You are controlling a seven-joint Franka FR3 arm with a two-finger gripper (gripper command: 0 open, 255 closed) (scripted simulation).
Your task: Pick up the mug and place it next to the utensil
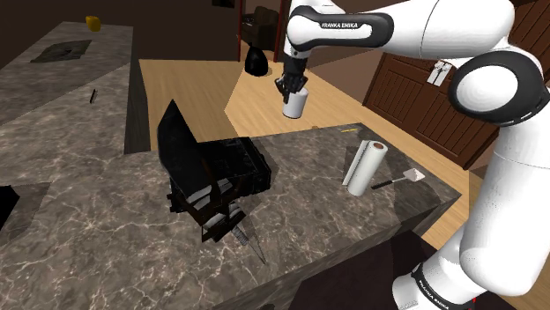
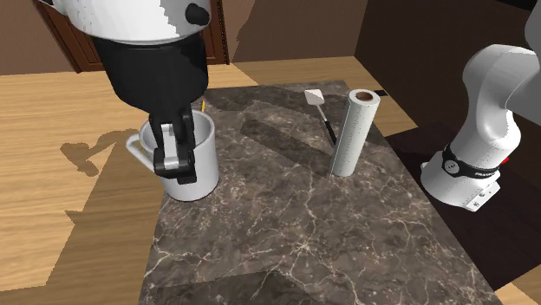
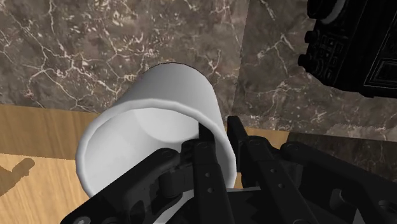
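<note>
The mug (image 2: 198,160) is plain white, a smooth cylinder with an open top, a pale grey inside and a loop handle on the side turned away from the paper towel roll (image 2: 354,130). The black hand (image 2: 173,156) holds it by the rim: in the wrist view one finger is inside the mug (image 3: 159,121) and the other outside, pinching the wall between them. The mug hangs upright under the hand, lifted over the edge of the dark marble desk (image 2: 286,243), well apart from the roll. The utensil (image 2: 322,113), a white-bladed spatula with a black handle, lies just beside the roll.
</note>
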